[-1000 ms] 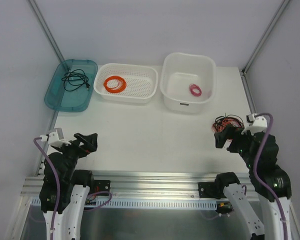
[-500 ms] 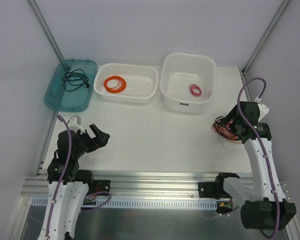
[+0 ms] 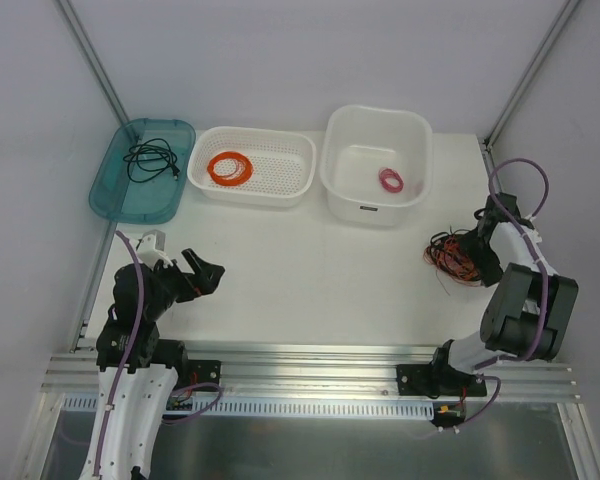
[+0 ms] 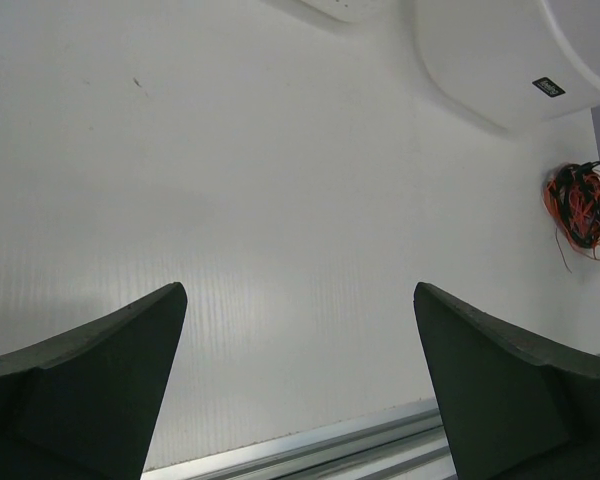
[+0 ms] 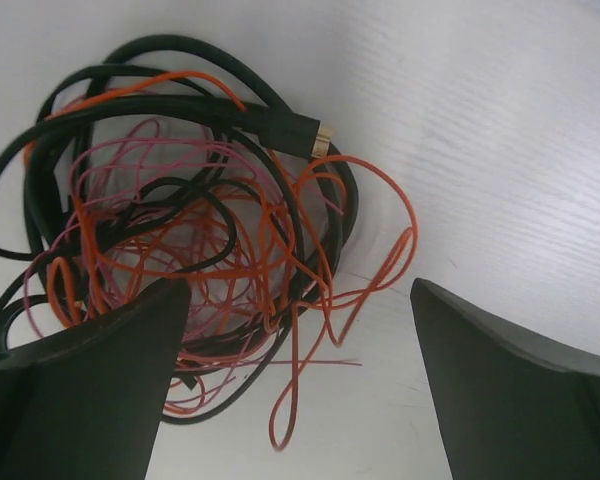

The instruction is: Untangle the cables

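Observation:
The cables (image 3: pixel 452 256) are a loose tangle of black, orange-red and pink wires on the white table near its right edge. My right gripper (image 3: pixel 473 251) hangs open just over them. In the right wrist view the cables (image 5: pixel 180 220) fill the upper left, with a black plug at the top. One loose orange loop trails down between the spread fingers of the right gripper (image 5: pixel 300 288), and nothing is held. My left gripper (image 3: pixel 206 274) is open over bare table at the near left. From the left gripper (image 4: pixel 298 292) the cables (image 4: pixel 581 207) show far off at the right.
Along the back stand a teal tray (image 3: pixel 112 190) with a black cable, a white perforated basket (image 3: pixel 290 182) with a neat orange coil, and a white tub (image 3: pixel 350 190) with a small pink coil. An aluminium rail (image 3: pixel 300 365) runs along the near edge.
The right arm has come down, folded and turned, and its gripper now sits over the tangle. The left gripper has shifted slightly right and forward. Both stay open.

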`<act>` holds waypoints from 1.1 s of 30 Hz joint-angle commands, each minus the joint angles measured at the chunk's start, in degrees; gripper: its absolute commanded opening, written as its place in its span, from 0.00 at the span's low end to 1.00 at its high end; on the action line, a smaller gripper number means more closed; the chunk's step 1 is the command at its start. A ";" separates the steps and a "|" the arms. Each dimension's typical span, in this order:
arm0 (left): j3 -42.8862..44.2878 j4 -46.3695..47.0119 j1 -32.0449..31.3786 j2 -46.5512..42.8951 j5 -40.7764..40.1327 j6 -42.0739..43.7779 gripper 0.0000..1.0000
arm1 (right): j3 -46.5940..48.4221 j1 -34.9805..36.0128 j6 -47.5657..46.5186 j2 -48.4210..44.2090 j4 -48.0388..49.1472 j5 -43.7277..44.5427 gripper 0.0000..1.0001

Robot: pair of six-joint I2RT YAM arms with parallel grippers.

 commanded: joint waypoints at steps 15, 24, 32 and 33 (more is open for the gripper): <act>-0.54 3.37 0.46 -0.38 2.65 1.19 0.99 | -3.47 13.60 -7.48 3.46 2.53 -7.16 0.01; -0.80 4.16 0.46 1.98 5.45 1.19 0.99 | -6.65 44.34 -14.16 -6.48 3.58 -10.14 0.01; -1.41 5.82 0.37 5.06 10.37 1.10 0.99 | 2.23 66.36 -29.34 -2.01 6.83 -13.74 0.01; -1.42 6.00 0.29 5.41 10.90 1.10 0.99 | 3.19 68.11 -30.77 -0.96 6.75 -15.32 0.01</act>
